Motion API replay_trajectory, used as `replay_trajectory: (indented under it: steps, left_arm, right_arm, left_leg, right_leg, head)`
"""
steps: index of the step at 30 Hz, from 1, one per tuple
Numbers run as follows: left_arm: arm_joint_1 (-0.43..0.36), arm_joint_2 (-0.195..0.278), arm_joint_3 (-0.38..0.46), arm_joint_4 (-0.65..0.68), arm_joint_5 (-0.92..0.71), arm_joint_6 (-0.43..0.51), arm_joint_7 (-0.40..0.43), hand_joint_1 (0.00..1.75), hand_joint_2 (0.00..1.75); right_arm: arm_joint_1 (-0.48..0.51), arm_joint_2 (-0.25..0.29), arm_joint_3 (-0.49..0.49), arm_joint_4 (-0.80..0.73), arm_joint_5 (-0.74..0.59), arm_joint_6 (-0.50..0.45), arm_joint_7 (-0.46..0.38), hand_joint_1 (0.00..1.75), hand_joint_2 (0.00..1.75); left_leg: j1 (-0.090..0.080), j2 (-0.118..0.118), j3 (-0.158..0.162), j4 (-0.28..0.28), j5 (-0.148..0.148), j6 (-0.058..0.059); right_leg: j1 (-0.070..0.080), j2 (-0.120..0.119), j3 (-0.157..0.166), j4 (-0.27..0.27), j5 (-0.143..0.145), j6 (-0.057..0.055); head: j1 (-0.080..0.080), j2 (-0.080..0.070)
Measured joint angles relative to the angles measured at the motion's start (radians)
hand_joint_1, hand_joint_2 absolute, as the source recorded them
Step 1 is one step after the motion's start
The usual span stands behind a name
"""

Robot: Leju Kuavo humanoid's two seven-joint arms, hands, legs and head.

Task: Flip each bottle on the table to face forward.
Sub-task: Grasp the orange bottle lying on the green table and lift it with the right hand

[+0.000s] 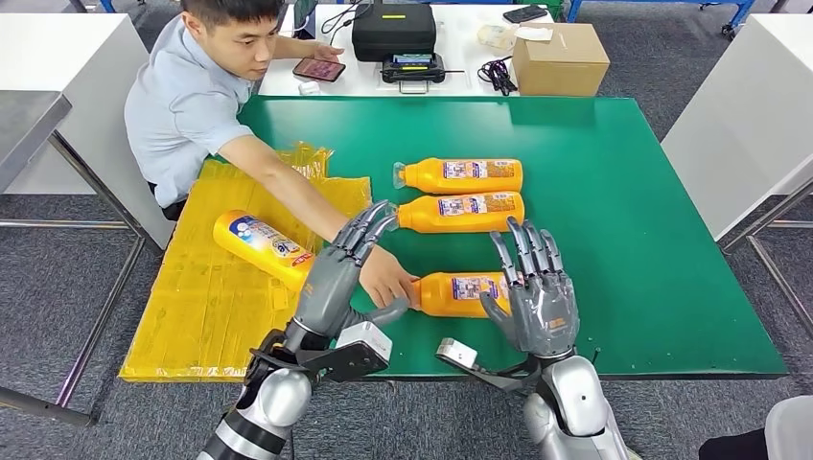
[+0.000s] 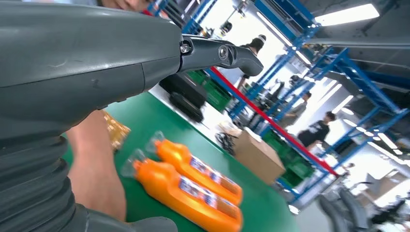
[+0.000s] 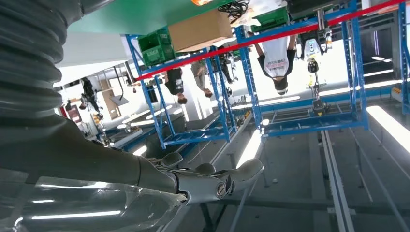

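Both hands — left hand (image 1: 331, 278), right hand (image 1: 539, 292) — hover spread, holding nothing, flanking the nearest bottle (image 1: 460, 293).

Three orange plastic bottles (image 1: 460, 176) with blue-white labels lie on the green tabletop (image 1: 623, 240); a fourth, yellow bottle (image 1: 264, 247) on yellow sheeting (image 1: 206, 307). My hands are grey.

A green-topped table (image 1: 623, 240) stood on grey carpet (image 1: 58, 287) in a brightly lit workshop, with white tables (image 1: 67, 57) on either side and another behind carrying a cardboard box (image 1: 561, 59) and a black case (image 1: 393, 29). Blue metal racking (image 3: 309, 72) lined the hall beneath strip ceiling lights (image 2: 345, 14).
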Motion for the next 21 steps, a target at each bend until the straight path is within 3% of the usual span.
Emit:
replay_trajectory:
  steps: [6, 17, 21]
  left_arm:
    - [0.008, -0.005, -0.030, 0.001, 0.060, -0.016, -0.011, 0.00, 1.75]
    - [0.050, -0.003, -0.032, -0.014, 0.066, -0.004, -0.004, 0.00, 1.75]
    - [0.061, -0.003, -0.029, -0.019, 0.064, -0.015, -0.003, 0.00, 1.75]
  right_arm:
    - [-0.017, -0.028, 0.000, 0.018, 0.005, 0.027, 0.016, 0.00, 1.75]
    - [-0.037, -0.078, 0.014, 0.038, -0.147, 0.378, 0.045, 0.00, 1.75]
    - [-0.051, -0.105, 0.037, 0.076, -0.137, 0.429, 0.072, 0.00, 1.75]
  left_leg:
    - [0.000, 0.000, -0.001, 0.000, 0.000, 0.000]
    - [0.000, -0.001, -0.001, 0.000, 0.000, 0.000]
    - [0.000, -0.001, -0.002, 0.000, 0.000, 0.000]
  right_leg:
    - [0.000, 0.000, 0.000, 0.000, 0.000, 0.000]
    - [0.000, 0.000, 0.000, 0.000, 0.000, 0.000]
    - [0.000, 0.000, -0.001, 0.000, 0.000, 0.000]
  head:
    - [0.000, 0.000]
    - [0.000, 0.000]
    - [0.000, 0.000]
